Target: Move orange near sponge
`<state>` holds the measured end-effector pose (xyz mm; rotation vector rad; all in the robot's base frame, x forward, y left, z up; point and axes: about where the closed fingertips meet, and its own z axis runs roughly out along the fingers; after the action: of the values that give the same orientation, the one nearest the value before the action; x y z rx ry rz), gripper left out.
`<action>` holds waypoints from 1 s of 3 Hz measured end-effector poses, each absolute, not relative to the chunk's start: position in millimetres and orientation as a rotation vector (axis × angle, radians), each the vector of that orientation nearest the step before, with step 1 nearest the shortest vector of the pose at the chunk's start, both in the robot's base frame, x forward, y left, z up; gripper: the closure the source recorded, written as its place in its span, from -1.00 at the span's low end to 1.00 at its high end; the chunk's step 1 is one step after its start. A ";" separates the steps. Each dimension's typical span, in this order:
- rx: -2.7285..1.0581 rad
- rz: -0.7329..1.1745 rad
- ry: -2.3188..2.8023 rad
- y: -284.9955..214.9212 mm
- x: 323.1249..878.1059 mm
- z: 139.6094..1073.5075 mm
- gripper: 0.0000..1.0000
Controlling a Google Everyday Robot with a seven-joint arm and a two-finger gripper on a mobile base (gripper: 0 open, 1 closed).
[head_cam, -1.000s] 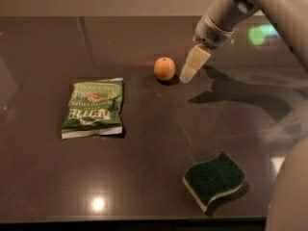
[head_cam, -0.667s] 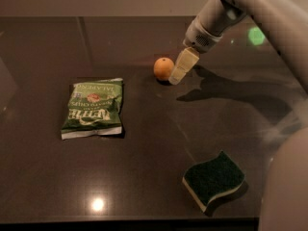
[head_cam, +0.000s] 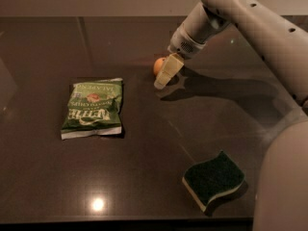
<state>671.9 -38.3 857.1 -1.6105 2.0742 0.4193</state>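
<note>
biggest worry here imo: the small round orange fruit [head_cam: 157, 65] is smooth and will roll. if the tool [head_cam: 163, 77] comes in off-centre or nudges it sideways, i'd guess it squirts off across the dark glossy surface [head_cam: 144, 167], maybe toward the far edge or over at the flat green chip bag [head_cam: 94, 107]. second risk is a shallow pinch: it lifts ok, then drops on the long carry, since the wavy dark green sponge with the pale yellow foam layer [head_cam: 213, 179] sits way down at the near right, well apart from the fruit. a drop there could also bounce it off the near edge. as for where things are: the fruit sits at the far middle of the surface, beyond and to the right of the bag. the tool hangs off the pale grey arm [head_cam: 250, 18] right in front of it, low over the surface, covering the fruit's right side. honestly can't tell if the tool is spread or closed, or whether it's around the fruit or just touching it.
</note>
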 end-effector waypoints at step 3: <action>-1.681 0.406 2.058 -35.3 667.1 855.9 0.23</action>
<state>667.1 -35.3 855.9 -1.6813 2.0577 0.4061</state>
